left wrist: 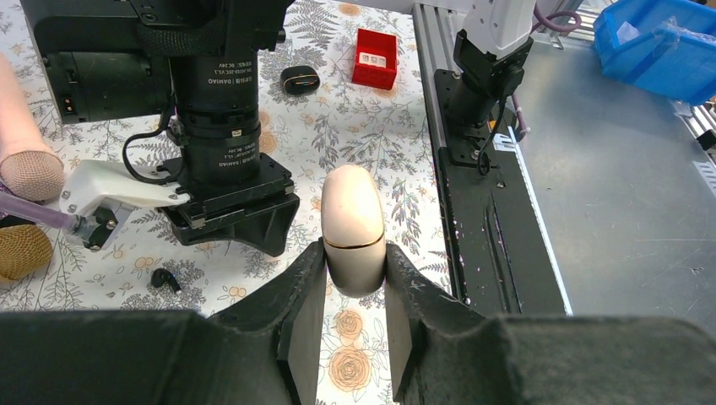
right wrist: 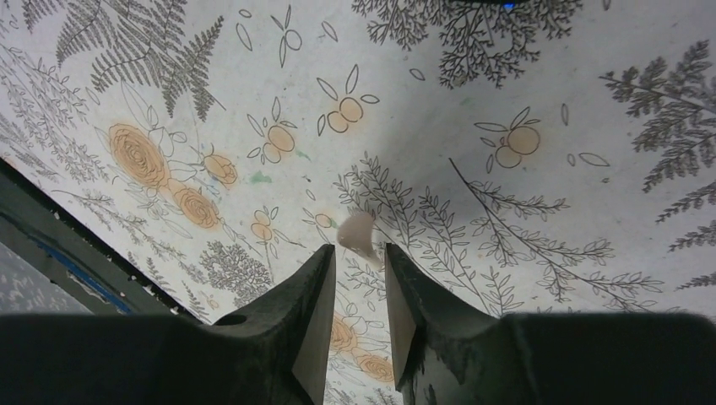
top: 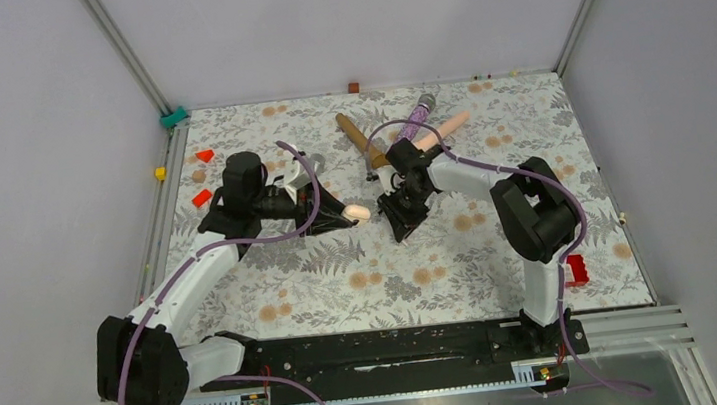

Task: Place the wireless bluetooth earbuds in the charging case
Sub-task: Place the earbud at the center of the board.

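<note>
Cream and egg-shaped, the charging case is pinched by its lower half in the left hand, whose fingers press against both sides and hold it out over the floral tabletop toward the middle of the scene. Its gold seam runs unbroken, so we judge the lid shut. One earbud, a tiny black bean, lies on the tabletop between the two hands, just beside the right hand's black base; a second, pale one is at the right hand's fingertips. The right hand points down at the tabletop just right of the case, its fingers a narrow gap apart. The small pale earbud sits at their tips, and we cannot tell whether it is pinched or merely lies beyond them. We read the step as presenting the case, with nothing inserted yet. The next move, as we judge it, calls for the lid to be opened against a firm left grip. After that comes a fine pinch on the pale earbud, which looks likely to skid or roll. The rounder black pebble near the red box, farther right, is not our target.
</note>
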Robot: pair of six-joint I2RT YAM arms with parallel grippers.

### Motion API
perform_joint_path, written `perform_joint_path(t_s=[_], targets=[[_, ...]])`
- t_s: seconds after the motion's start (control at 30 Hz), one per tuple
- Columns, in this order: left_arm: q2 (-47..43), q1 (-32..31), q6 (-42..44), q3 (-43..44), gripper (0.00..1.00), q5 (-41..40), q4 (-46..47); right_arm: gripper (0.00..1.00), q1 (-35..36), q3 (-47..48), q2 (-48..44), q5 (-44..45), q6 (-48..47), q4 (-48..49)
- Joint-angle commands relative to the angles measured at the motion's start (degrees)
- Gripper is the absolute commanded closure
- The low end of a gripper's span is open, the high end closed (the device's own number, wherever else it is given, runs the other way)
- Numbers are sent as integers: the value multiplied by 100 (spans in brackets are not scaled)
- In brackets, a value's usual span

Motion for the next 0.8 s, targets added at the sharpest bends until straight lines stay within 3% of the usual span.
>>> perform_joint_path(t_s=[0.0,0.23,0.47,0.6,0.73,0.77], targets=[[30,-62,15,207,100,5,291,62,-24,296,-56,310,-14,-180],[111,-141,119,272,100,-40,144,52,-32,477,-644,715,-362,-419],[182,-231,116,274,100,-64,144,44,-105,608,-1963,677,-947,-326],[250,-302,107,288,100,-59,144,28,-118,289,-2875,-121,-1302,143],[341,-386,114,302,100,-43,119,2,-118,-323,-3780,-1176,-1506,885],[364,-419,142,314,100,-27,79,1,-118,-598,-3959,-1378,-1511,1138]])
